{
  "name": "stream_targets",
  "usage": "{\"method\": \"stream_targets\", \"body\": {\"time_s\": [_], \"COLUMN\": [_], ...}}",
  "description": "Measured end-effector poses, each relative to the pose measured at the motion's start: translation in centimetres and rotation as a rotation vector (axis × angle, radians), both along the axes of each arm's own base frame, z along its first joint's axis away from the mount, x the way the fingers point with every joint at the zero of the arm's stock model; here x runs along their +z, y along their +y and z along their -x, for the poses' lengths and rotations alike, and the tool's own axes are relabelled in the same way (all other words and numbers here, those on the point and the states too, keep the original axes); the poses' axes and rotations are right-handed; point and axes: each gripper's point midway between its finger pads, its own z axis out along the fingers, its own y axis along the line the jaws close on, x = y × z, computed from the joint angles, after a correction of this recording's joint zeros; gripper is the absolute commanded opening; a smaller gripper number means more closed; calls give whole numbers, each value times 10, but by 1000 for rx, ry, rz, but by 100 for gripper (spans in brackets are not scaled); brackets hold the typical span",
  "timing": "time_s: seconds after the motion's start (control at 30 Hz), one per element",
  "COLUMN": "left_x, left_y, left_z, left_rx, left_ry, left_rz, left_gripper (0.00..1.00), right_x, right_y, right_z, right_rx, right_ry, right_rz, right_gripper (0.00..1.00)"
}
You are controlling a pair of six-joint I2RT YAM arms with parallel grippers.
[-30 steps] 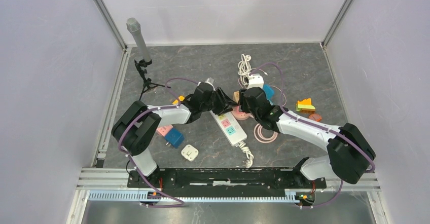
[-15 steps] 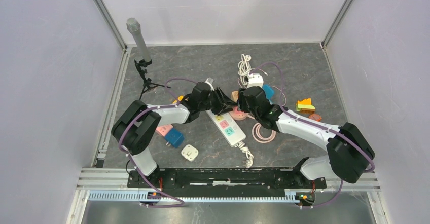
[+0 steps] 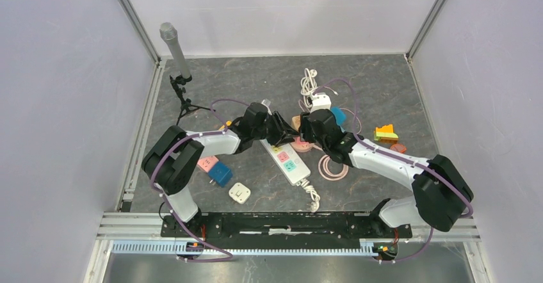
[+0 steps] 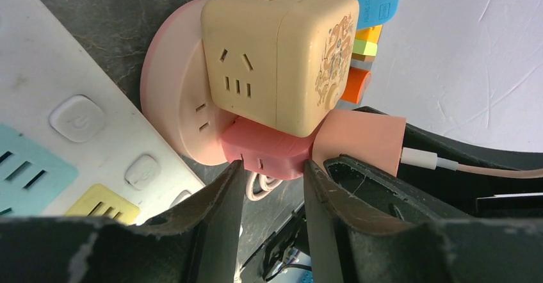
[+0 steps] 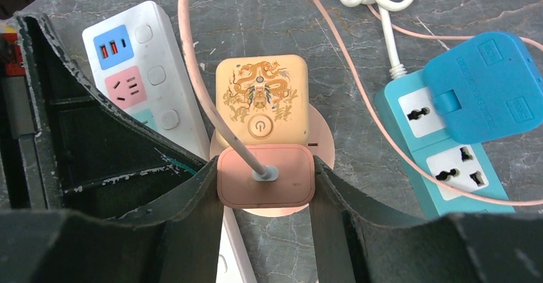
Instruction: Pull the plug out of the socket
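A salmon-pink plug (image 5: 288,182), square-faced with rounded corners and trailing a pink cable (image 5: 192,72), sits on a darker pink block seated on a round pink socket (image 4: 171,97) lying on the table just beside the far end of the white power strip (image 5: 153,46). A yellow cube adapter (image 5: 260,100) with a dragon print and a power button is seated on the same socket, touching the plug on the side away from the camera in the right wrist view.

The right gripper (image 5: 266,171) clamps the plug, its black fingers pressed flat against the plug's two opposite sides. The left gripper (image 4: 272,168) comes in low from the power strip's side, jaws narrow and set on the darker pink block at the socket's lower edge, directly under the cube.

From above, both arms stretch forward and bend inward, their wrists meeting nose to nose over the socket at the strip's far end. The left forearm lies low across the strip's left side and the right arm reaches in from the strip's right. A blue power strip (image 5: 435,136) lies farther to the right.
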Motion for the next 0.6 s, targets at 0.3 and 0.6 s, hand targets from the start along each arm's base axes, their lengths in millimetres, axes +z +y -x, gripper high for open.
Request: {"method": "stream_targets", "body": {"time_s": [0.3, 0.6], "left_x": [-2, -32], "left_y": [2, 16], "left_z": [-4, -4], "left_rx": [26, 49], "left_ry": [18, 61], "left_rz": [-50, -168], "left_gripper": [45, 45], "right_x": [1, 1], "right_y": [0, 16], "right_z": [4, 15], "right_rx": [39, 150], "right_ry": [-47, -139], "right_rz": [-56, 85], "right_gripper": [0, 0]}}
